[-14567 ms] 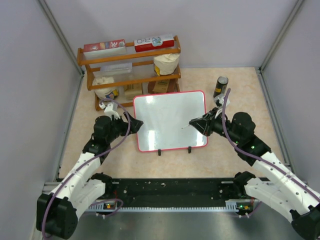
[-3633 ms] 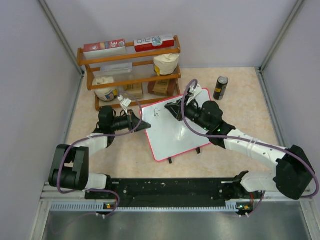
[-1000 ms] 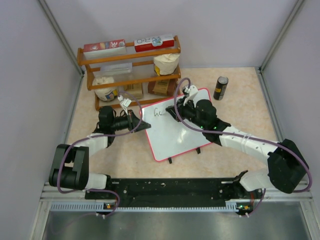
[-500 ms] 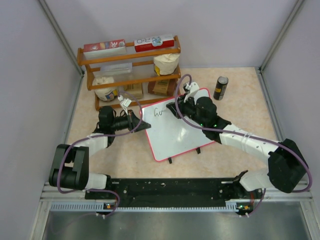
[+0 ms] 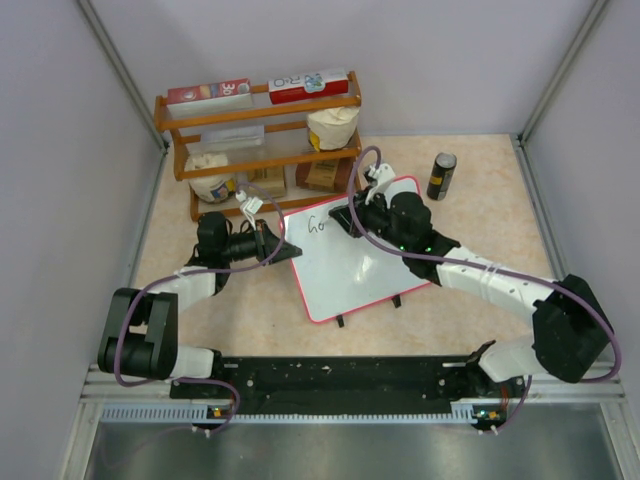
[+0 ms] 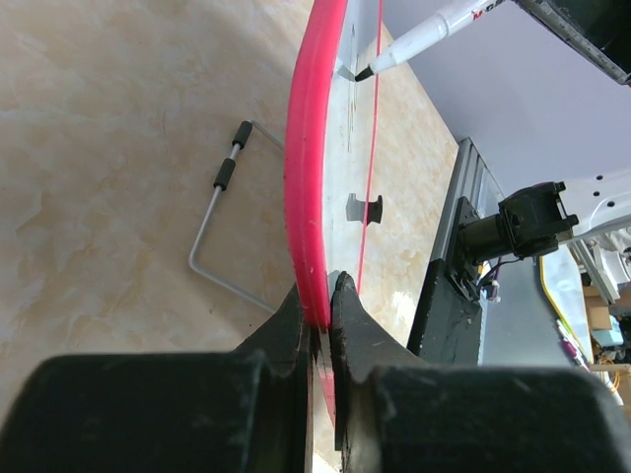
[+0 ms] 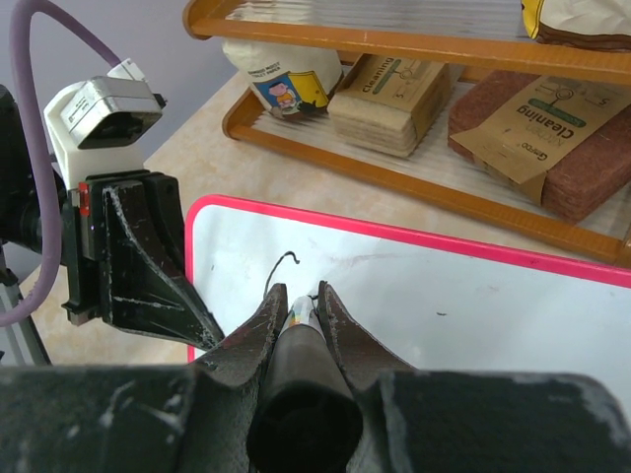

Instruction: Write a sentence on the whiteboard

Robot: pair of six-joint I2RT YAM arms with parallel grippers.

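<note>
Right wrist: gripper (image 7: 300, 292) mostly hides sentence (image 7: 284, 262).

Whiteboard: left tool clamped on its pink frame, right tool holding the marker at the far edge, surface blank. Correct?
Not blank: the top external view shows the sentence begun, a couple of black letters near the whiteboard's far left corner. The rest holds: left tool clamped on the pink frame, right tool holding the marker at the far edge.

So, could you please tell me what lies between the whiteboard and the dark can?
Only bare beige tabletop: the top external view shows nothing between the whiteboard at its far right corner and the can.
</note>
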